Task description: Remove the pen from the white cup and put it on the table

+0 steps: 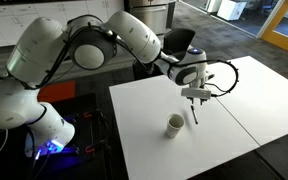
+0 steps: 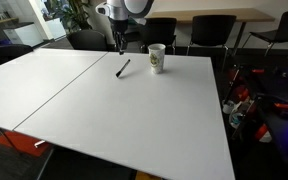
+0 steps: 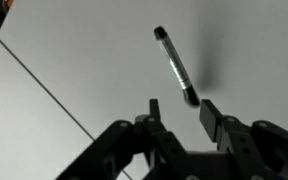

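The black pen (image 1: pixel 194 116) is in the air above the white table (image 1: pixel 224 140), beside the white cup (image 1: pixel 174 124). In an exterior view the pen (image 2: pixel 123 68) is left of the cup (image 2: pixel 156 58), above the table (image 2: pixel 114 110). My gripper (image 1: pixel 194 96) hangs just above the pen, open and empty. In the wrist view the pen (image 3: pixel 174 66) is in the air just beyond my open fingers (image 3: pixel 180 112), apart from them. The cup is out of the wrist view.
Dark office chairs (image 2: pixel 212 32) stand behind the table's far edge. A thin seam (image 2: pixel 54 92) runs across the tabletop. The robot base and cables (image 1: pixel 44 140) sit off the table's side.
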You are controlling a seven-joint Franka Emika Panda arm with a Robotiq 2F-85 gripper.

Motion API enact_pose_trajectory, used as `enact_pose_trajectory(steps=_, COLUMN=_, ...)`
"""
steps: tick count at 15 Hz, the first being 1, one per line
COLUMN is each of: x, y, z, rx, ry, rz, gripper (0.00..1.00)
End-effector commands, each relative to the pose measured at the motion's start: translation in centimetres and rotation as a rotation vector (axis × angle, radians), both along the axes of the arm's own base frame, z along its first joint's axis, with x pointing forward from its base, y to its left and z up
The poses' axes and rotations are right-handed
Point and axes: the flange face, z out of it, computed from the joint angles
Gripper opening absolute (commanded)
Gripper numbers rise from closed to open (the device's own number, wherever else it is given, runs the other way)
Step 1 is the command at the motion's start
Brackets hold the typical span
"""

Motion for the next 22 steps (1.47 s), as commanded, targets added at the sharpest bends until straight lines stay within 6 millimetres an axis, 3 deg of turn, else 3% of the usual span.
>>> enact_pose_trajectory(steps=1, x=0.2, y=0.9, z=1.8, rx=-0.019, ry=0.013, rz=-0.032, gripper=0.78)
enact_pose_trajectory(steps=4, x=-0.6, y=1.7, z=3.9, rx=0.004, ry=-0.024, rz=-0.047, gripper=0.99)
enact_pose_trajectory(steps=12, x=-4.6, y=2.9, z=10.4, rx=0.036, ry=-0.11, rz=-0.118, gripper=1.0)
enact_pose_trajectory(steps=16, x=-7.1, y=3.2, z=12.0, rx=0.048, ry=-0.155, rz=-0.14, gripper=1.0)
enact_pose_trajectory(steps=22, x=-10.6, y=3.8, z=13.0, rx=0.08, ry=-0.235, rz=-0.126, gripper=1.0)
